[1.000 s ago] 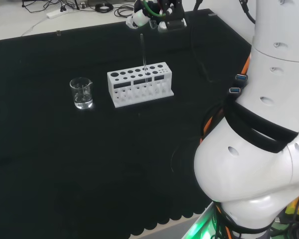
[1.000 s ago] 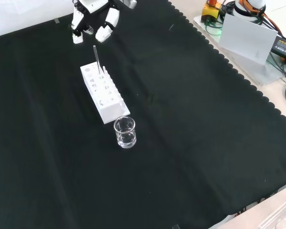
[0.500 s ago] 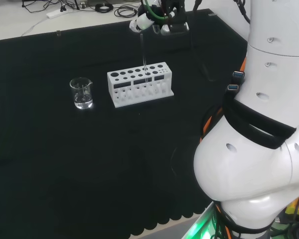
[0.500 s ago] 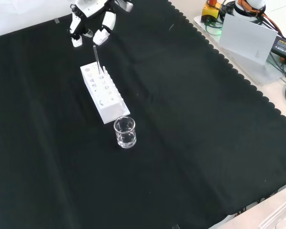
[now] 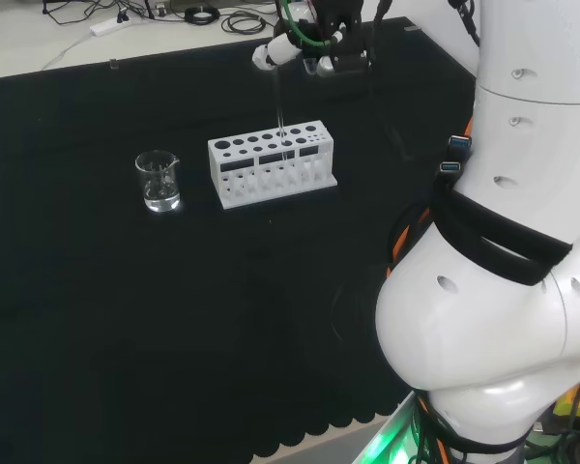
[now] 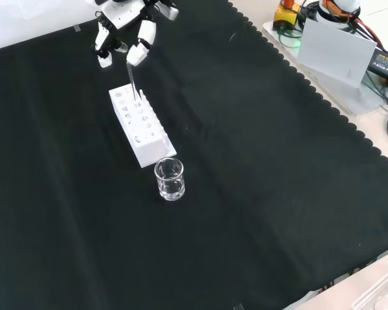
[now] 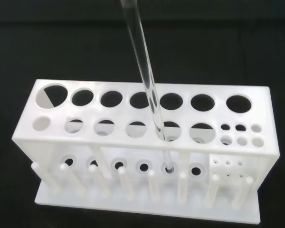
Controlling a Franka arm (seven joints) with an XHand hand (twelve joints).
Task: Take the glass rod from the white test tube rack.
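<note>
Standing in rack (image 5: 272, 161): rod (image 7: 145, 80) | beaker (image 5: 159, 181) beside, apart

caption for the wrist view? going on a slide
Wrist view: glass rod standing tilted in a front-row hole of the white test tube rack on black cloth, its lower tip seated in the rack's bottom plate.

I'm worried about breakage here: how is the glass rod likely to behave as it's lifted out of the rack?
The glass rod is thin, clear and smooth, so probably stiff, light, slippery and brittle. It leans through a hole of the white rack, so a sideways pull may lever it against the rim. The hand is at its top; a straight lift seems safest.
</note>
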